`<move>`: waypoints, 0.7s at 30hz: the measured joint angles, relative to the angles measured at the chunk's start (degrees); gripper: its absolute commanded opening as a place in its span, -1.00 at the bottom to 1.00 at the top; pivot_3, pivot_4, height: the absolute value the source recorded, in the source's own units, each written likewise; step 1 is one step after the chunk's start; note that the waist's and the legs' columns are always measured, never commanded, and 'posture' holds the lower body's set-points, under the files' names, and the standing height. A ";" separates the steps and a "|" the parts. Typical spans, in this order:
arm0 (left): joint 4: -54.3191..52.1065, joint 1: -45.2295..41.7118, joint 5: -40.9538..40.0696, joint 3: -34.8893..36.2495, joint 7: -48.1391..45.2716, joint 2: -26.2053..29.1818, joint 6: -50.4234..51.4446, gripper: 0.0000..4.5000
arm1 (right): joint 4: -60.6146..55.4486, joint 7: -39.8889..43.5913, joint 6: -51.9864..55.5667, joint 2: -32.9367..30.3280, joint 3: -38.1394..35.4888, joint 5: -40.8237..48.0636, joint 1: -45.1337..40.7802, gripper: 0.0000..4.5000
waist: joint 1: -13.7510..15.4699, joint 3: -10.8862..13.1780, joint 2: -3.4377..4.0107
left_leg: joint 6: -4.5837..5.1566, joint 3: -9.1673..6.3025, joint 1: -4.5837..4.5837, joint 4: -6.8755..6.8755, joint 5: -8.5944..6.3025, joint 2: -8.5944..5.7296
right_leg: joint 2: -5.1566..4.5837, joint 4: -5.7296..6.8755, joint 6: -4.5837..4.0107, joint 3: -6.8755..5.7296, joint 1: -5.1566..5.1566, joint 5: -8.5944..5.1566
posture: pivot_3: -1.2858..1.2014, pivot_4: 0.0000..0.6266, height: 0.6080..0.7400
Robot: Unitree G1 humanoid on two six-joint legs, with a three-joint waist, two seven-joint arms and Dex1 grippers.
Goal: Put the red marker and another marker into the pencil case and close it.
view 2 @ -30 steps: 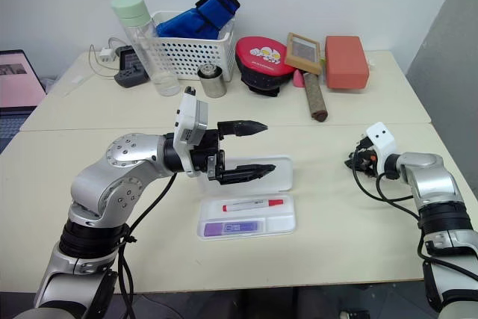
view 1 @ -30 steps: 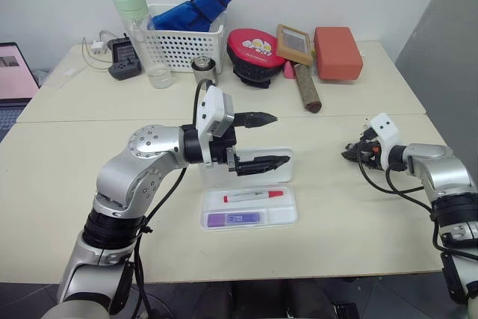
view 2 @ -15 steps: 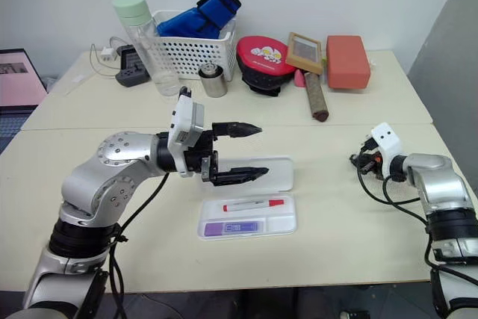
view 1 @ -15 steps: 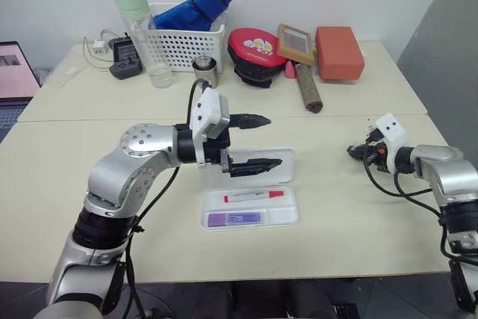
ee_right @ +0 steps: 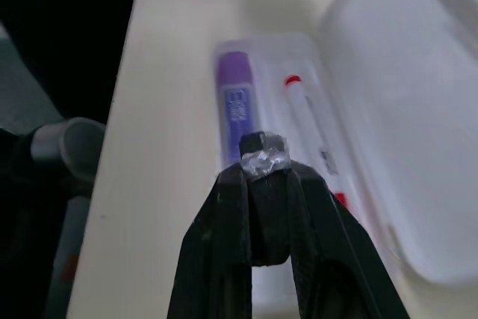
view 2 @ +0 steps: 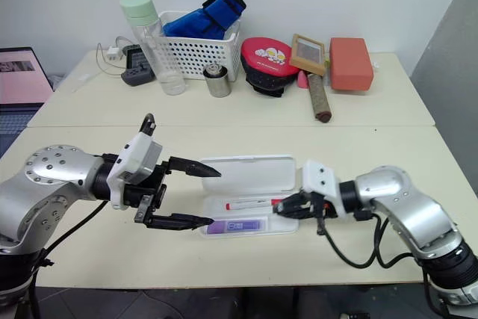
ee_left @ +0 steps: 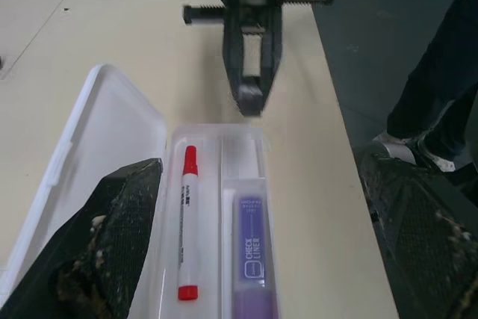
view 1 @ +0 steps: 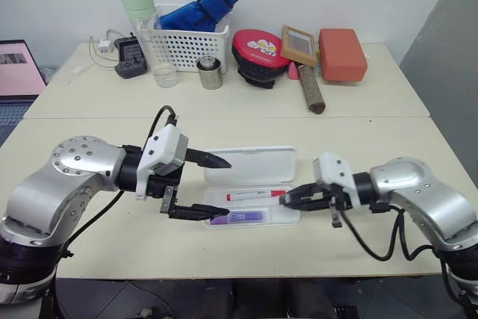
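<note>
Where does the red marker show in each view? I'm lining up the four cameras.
Left eye view: red marker in the pencil case's far slot.
Right eye view: same slot, ahead of the purple marker.
Left wrist view: upright, lower centre.
Right wrist view: beyond the right tool, partly hidden.
Shared landmark: the purple marker.

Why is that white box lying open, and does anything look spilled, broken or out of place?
Nothing looks spilled or broken. The pencil case lies open, lid flat toward the back of the table, with the red marker and the purple marker lying side by side in its tray. The left gripper is open and the right gripper shut, one at each end.
</note>
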 measured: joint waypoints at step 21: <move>-1.78 2.53 -0.79 1.27 0.70 1.14 0.21 1.00 | 9.70 0.86 -4.45 2.13 6.99 -9.23 -1.98 0.25 | -0.29 0.00 -0.01 | -0.01 0.00 -0.02 -0.03 0.00 0.10 | 0.04 0.05 -0.03 0.01 -0.10 -0.01 | 0.03 -0.52 1.00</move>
